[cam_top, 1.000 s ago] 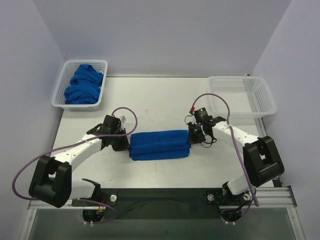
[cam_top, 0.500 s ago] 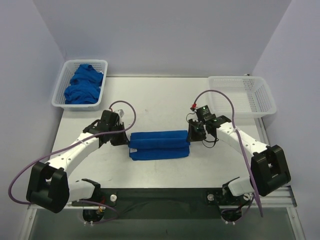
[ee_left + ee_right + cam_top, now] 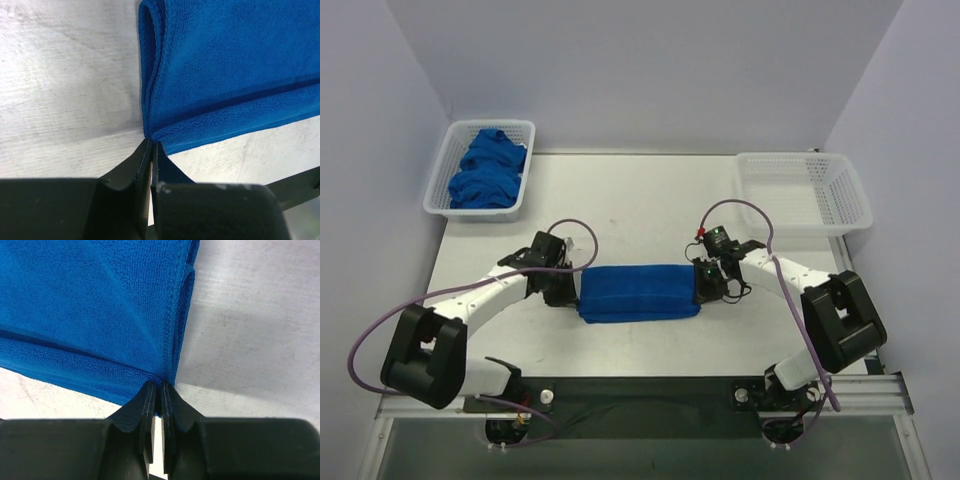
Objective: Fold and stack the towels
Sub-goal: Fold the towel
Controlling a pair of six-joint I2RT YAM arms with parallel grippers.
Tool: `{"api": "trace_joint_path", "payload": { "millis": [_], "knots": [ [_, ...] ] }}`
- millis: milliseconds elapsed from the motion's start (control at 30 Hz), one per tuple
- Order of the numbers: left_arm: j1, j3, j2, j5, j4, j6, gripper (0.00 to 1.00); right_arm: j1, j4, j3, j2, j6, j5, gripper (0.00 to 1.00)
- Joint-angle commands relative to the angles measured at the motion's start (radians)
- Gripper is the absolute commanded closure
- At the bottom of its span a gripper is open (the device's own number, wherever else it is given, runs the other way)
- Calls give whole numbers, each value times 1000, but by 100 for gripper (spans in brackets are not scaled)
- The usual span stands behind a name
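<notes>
Two nearly shut jaw pairs are pinched on the folded towel [image 3: 638, 291] at the centre of the table [image 3: 630, 205], left gripper [image 3: 151, 146] at its 9 o'clock end, right gripper [image 3: 155, 386] at 3 o'clock; the fold may be undone by a slipped corner.

From above, the ends of the towel [image 3: 640, 292] lie beside the left gripper [image 3: 576, 289] and partly under the right gripper [image 3: 701, 284], which hide the fingertips and the pinched corners. In the left wrist view the towel runs off the top and right edges; in the right wrist view, off the top and left. How many layers each closed pair nips cannot be told. Far left of the towel, the heap [image 3: 488, 168] in the basket [image 3: 438, 195] is too bunched to count.
</notes>
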Motion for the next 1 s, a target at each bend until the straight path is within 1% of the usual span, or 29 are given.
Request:
{"api": "trace_joint_path", "payload": {
  "millis": [0,33,67,100,133,167,200,233,267,367,433,467,533,567,600,633,667,700,733,833,967],
  "knots": [
    [-3,-10,-41,23,6,6,89,6,-30,3,-16,-27,7,88],
    [-3,-19,-61,34,3,-4,66,8,-33,3,-22,-27,-6,82],
    [-3,-24,-75,43,-7,-8,53,12,-46,9,-42,-30,-13,69],
    [-5,-26,-89,54,-17,-14,45,15,-57,11,-54,-38,-20,64],
    [-8,-23,-124,78,-24,-16,33,17,-73,19,-68,-41,-23,60],
    [-12,-16,-146,82,-49,-16,25,21,-105,37,-103,-47,-32,52],
    [-15,-9,-170,82,-61,-14,20,24,-122,49,-122,-64,-33,48],
    [-21,14,-217,80,-72,-7,12,28,-138,61,-141,-68,-33,45],
    [-21,25,-241,77,-84,-4,10,29,-161,74,-178,-76,-35,42],
    [-24,85,-288,68,-86,-4,10,28,-180,127,-217,-84,-33,41],
    [-31,114,-258,65,-80,-1,16,29,-179,170,-206,-79,-56,43],
    [-46,141,-240,63,-68,-2,27,32,-172,183,-186,-65,-64,49],
    [-72,168,-175,56,-55,-2,39,50,-163,204,-159,-59,-70,58],
    [-110,178,-151,53,-34,-2,45,54,-148,206,-130,-45,-70,64],
    [-129,192,-102,43,-18,-2,49,60,-133,201,-119,-39,-72,68],
    [-147,197,-75,40,-9,-4,51,66,-114,177,-100,-32,-69,71],
    [-159,197,-49,37,6,-7,54,66,-79,164,-93,-10,-70,78],
    [-175,180,-2,39,20,-13,59,66,-62,125,-85,-4,-73,79],
    [-181,169,20,37,35,-14,61,67,-27,103,-74,1,-67,82],
    [-187,94,75,5,55,-21,71,66,34,-4,-64,7,-52,87],
    [-187,10,74,-13,78,-17,75,64,97,-118,-56,13,-37,89]
  ]
}}
